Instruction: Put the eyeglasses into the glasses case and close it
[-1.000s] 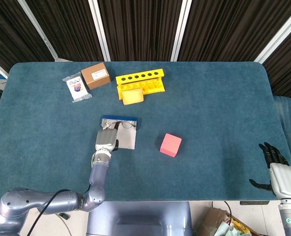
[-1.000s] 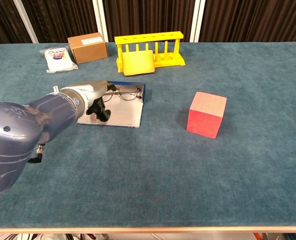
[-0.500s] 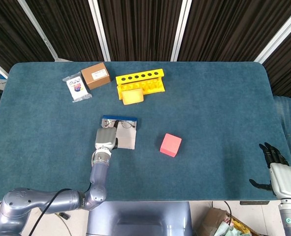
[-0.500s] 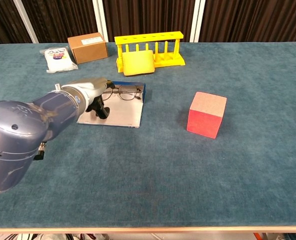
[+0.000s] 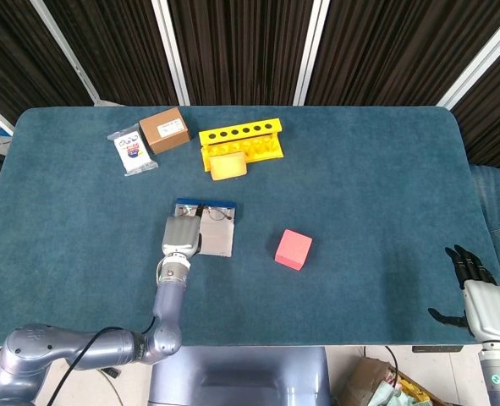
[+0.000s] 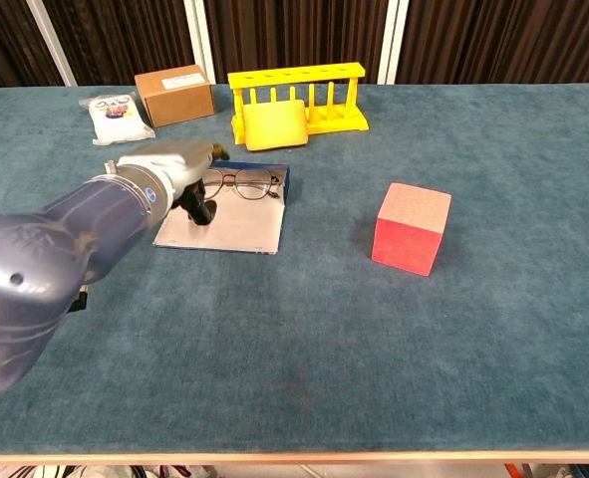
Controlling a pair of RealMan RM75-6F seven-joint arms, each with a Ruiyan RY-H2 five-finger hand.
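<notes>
The glasses case [image 5: 219, 242] [image 6: 236, 229] lies open and flat on the blue table, grey inside with a blue far edge. Thin-rimmed eyeglasses [image 5: 218, 215] [image 6: 244, 184] rest on its far part. My left hand [image 5: 182, 234] [image 6: 169, 171] sits over the case's left side, its dark fingers [image 6: 202, 209] pointing down at the case beside the left end of the glasses; whether it grips them is hidden. My right hand [image 5: 478, 292] hangs off the table's near right corner, fingers spread and holding nothing; the chest view does not show it.
A red cube [image 5: 293, 249] [image 6: 411, 227] stands right of the case. Behind the case are a yellow rack [image 5: 241, 139] [image 6: 299, 95] with a yellow block [image 5: 228, 166] [image 6: 271, 126] leaning on it, a brown box [image 5: 164, 129] [image 6: 174, 94] and a white packet [image 5: 132, 151] [image 6: 115, 115].
My left hand has slid a little farther across the case toward the glasses. The glasses, the case and the right hand have not visibly moved.
</notes>
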